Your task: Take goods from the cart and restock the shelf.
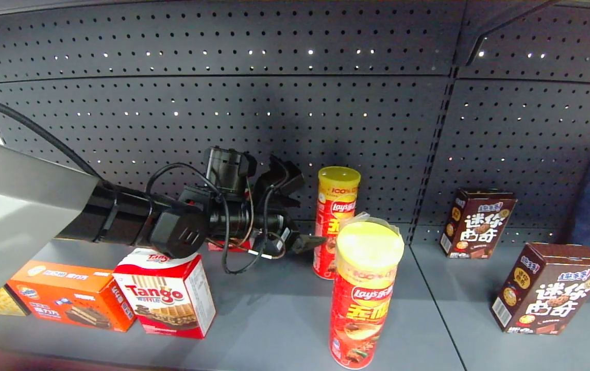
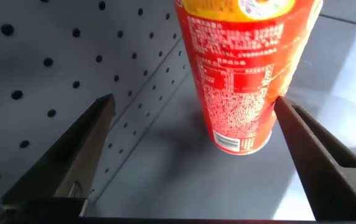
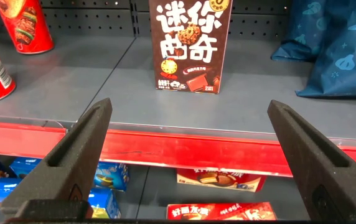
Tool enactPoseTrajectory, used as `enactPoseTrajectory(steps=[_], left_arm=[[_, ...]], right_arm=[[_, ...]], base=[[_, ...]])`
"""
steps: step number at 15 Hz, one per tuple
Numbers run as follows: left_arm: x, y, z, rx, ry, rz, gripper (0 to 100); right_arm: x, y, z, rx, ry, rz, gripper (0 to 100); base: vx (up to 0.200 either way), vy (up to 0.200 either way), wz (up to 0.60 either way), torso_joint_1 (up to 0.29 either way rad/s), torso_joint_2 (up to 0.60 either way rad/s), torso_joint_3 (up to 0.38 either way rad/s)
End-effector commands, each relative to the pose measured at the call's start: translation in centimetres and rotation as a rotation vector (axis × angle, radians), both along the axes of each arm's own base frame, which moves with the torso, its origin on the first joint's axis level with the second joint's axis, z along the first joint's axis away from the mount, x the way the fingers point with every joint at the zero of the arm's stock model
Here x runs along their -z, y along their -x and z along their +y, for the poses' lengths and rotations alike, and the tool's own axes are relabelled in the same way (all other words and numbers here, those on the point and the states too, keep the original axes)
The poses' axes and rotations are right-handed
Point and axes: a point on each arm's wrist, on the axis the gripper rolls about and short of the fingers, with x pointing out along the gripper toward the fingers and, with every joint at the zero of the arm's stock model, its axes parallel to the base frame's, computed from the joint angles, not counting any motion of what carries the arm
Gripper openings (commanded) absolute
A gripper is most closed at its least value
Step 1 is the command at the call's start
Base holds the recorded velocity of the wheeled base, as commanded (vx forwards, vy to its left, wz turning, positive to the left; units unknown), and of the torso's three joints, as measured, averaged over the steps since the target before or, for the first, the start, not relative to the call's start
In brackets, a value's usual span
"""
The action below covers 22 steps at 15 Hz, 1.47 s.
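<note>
Left gripper (image 1: 309,241) sits just beside the rear chips can (image 1: 336,219), fingers wide apart. The can stands upright on the shelf (image 1: 274,314) by the pegboard (image 1: 274,118), long axis vertical, yellow lid up. Right gripper (image 3: 190,107) fingers are apart too, facing a cookie box (image 3: 189,43).

Grey shelf (image 1: 274,309); near chip can (image 1: 361,299), far chip can (image 1: 333,216); near cookie box (image 1: 547,291), far cookie box (image 1: 475,224); orange box (image 1: 68,299), wafer box (image 1: 168,299)

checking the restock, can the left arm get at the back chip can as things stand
Probably yes: the left pincer is open, and the back chip can stands upright just ahead of it, with only bare shelf between them.
</note>
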Motion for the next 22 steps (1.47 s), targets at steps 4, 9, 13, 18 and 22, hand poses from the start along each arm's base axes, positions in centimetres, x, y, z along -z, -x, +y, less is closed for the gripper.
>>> enactPoseTrajectory(steps=[4, 9, 13, 18, 22], left_arm=[[0.3, -0.3, 0.2, -0.007, -0.003, 0.004, 100], [0.3, -0.4, 0.5, -0.015, -0.004, 0.005, 100], [0.3, -0.3, 0.6, -0.018, -0.005, 0.006, 100], [0.3, 0.0, 1.5, -0.033, 0.011, -0.027, 100], [0.5, 1.0, 2.0, -0.032, 0.003, -0.005, 100]], right_arm=[[0.0, 0.0, 0.0, -0.001, 0.0, 0.0, 100], [0.0, 0.0, 0.0, 0.0, 0.0, 0.0, 100], [0.0, 0.0, 0.0, -0.001, 0.0, 0.0, 100], [0.0, 0.0, 0.0, 0.0, 0.0, 0.0, 100], [0.0, 0.0, 0.0, -0.001, 0.0, 0.0, 100]], base=[[0.0, 0.0, 0.0, 0.0, 0.0, 0.0], [0.0, 0.0, 0.0, 0.0, 0.0, 0.0], [0.0, 0.0, 0.0, 0.0, 0.0, 0.0], [0.0, 0.0, 0.0, 0.0, 0.0, 0.0], [0.0, 0.0, 0.0, 0.0, 0.0, 0.0]])
